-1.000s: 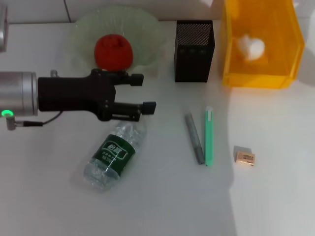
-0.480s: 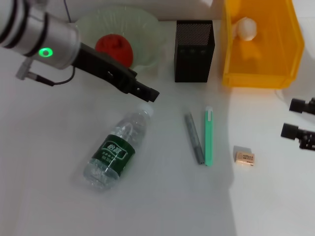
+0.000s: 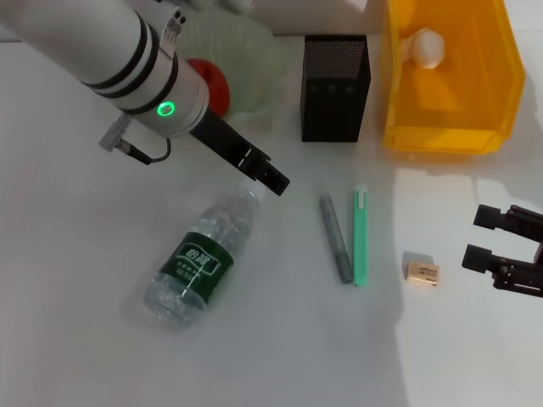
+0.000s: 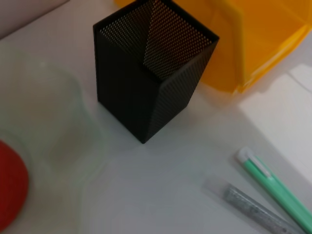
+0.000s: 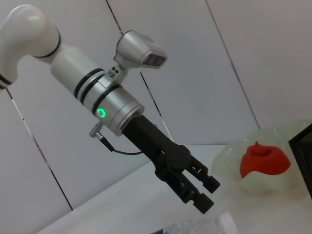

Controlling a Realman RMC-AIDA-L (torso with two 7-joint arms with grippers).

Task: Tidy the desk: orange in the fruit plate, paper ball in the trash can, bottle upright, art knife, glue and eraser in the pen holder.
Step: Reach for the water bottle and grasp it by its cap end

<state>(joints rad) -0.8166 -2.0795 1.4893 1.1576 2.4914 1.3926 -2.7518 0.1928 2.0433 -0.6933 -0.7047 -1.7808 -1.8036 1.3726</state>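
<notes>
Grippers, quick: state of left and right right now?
Left gripper: open, empty, hanging above the cap end of the lying bottle.
Right gripper: open, empty, beside the eraser.

The left arm covers part of the orange (image 3: 214,85) and the fruit plate (image 3: 254,51). The head view's right edge cuts off the right claw (image 3: 485,236), and its top edge crops the trash can (image 3: 441,127).

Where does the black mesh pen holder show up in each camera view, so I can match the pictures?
Head view: the pen holder stands at the back of the desk, between the fruit plate and the trash can.
Left wrist view: it fills the upper middle, seen from a corner.
Right wrist view: only a dark sliver at the right edge.
Shared landmark: the orange in the fruit plate.
</notes>
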